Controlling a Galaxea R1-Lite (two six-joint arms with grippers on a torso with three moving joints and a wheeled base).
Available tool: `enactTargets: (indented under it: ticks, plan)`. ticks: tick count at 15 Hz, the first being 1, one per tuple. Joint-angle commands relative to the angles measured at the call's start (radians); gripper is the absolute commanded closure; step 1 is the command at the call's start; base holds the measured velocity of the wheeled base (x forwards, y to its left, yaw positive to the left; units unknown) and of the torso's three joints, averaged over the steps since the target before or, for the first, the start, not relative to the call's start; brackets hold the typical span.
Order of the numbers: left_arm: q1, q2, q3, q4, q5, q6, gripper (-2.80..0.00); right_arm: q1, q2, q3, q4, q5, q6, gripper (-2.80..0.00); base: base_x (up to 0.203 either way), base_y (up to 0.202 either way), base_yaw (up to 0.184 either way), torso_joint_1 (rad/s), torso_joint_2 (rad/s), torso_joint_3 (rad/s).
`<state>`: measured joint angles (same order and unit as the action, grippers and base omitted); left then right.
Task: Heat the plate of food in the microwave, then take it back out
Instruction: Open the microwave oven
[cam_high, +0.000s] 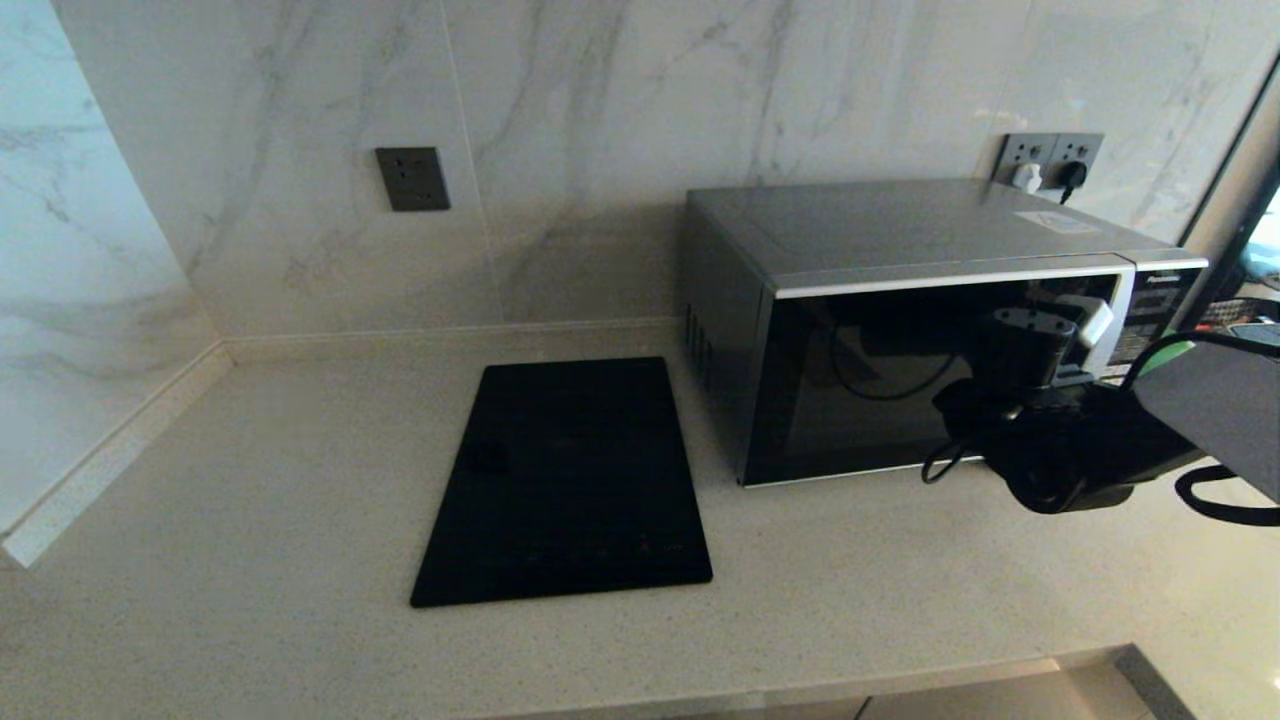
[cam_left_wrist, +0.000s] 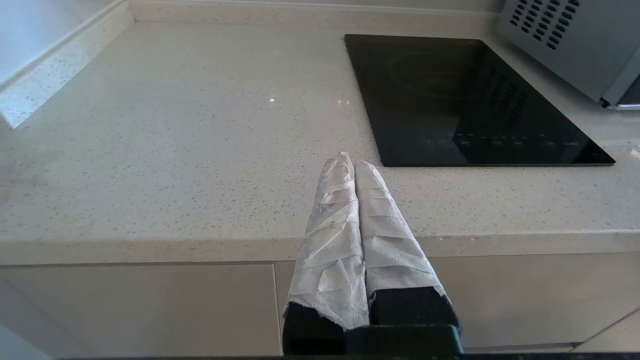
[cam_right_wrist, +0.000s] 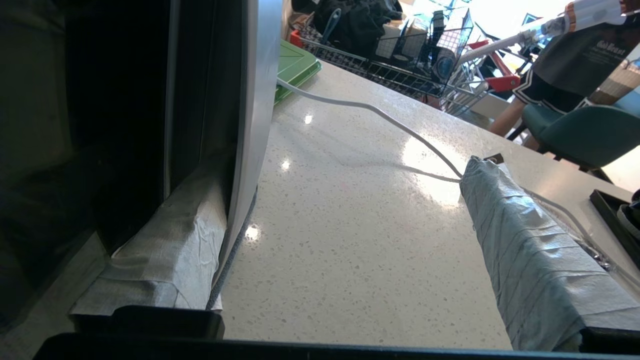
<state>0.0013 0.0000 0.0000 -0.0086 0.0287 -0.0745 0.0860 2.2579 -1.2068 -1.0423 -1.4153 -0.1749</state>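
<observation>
Right up against the lens, the right gripper (cam_right_wrist: 345, 240) stands spread wide, grasping nothing: one taped finger (cam_right_wrist: 165, 260) is tucked behind the silver handle strip of the microwave (cam_high: 900, 330), the other finger (cam_right_wrist: 535, 260) hangs apart over the bare counter. In the head view that arm reaches in from the right and sits in front of the door's right side, by the button panel.

Largest in the scene is the pale speckled countertop (cam_high: 250, 520), running back to a marble wall. On it, at the far right, stands the microwave, door closed, its dark glass showing only reflections; the plate of food cannot be seen. Left of the microwave and just beside it lies the black cooktop (cam_high: 570, 480). A green board (cam_right_wrist: 292, 67) lies beyond the microwave's right side, with a white cable (cam_right_wrist: 380, 115) trailing across the counter.

The left gripper (cam_left_wrist: 350, 165) is clenched empty, hanging at the counter's near edge, near the cooktop.
</observation>
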Motion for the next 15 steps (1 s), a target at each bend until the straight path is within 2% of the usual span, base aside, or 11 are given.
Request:
enactTargets:
  ticks: [1,11,12,15]
  plan:
    - [0.000,0.002,0.000,-0.001,0.000,-0.001,0.00,0.000,0.011,-0.012,-0.005,-0.008,0.000,-2.80,0.000,0.000,0.000,0.000,0.00,0.000]
    - [0.000,0.002,0.000,-0.001,0.000,-0.001,0.00,0.001,0.032,-0.023,-0.041,-0.005,0.000,-2.80,0.000,0.000,0.000,0.000,0.00,0.000]
    - [0.000,0.002,0.000,-0.001,0.000,-0.001,0.00,0.001,0.032,-0.024,-0.041,-0.005,0.000,0.00,0.000,0.000,0.000,0.000,0.00,0.000]
    - [0.000,0.002,0.000,-0.001,0.000,-0.001,0.00,0.000,0.032,-0.036,-0.042,-0.004,0.002,0.00,0.000,0.000,0.000,0.000,0.00,0.000]
